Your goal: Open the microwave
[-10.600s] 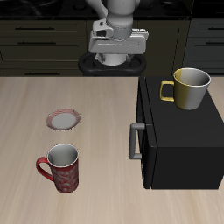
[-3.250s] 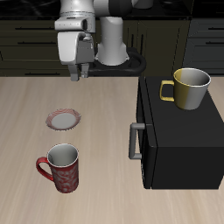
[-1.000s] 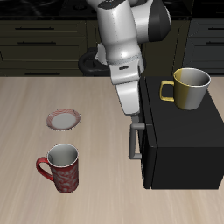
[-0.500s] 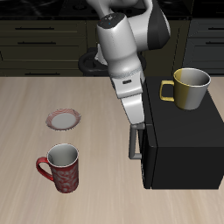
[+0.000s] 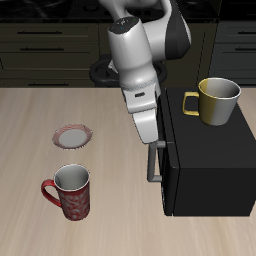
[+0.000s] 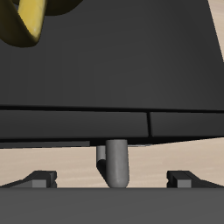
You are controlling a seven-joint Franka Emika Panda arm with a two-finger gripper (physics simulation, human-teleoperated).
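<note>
The microwave (image 5: 205, 155) is a large matte black box on the table, with its door shut. Its grey vertical bar handle (image 5: 153, 170) stands on the door side facing the red mug. My gripper (image 5: 152, 147) points down at the top end of that handle. In the wrist view the handle (image 6: 114, 164) stands between my two fingertips (image 6: 38, 180), which are well apart and do not touch it. The microwave's black top (image 6: 114, 70) fills most of that view. My gripper (image 6: 112, 180) is open.
A yellow mug (image 5: 217, 100) stands on top of the microwave and also shows in the wrist view (image 6: 24, 22). A red mug (image 5: 70, 192) sits near the table's front edge, with a small pink saucer (image 5: 73, 135) behind it. Dark drawer cabinets (image 5: 40, 45) line the back.
Over the earlier frames the arm swung from the back of the table down to the microwave's handle. In the last half second the gripper shifted slightly along the handle's top; the door stays shut.
</note>
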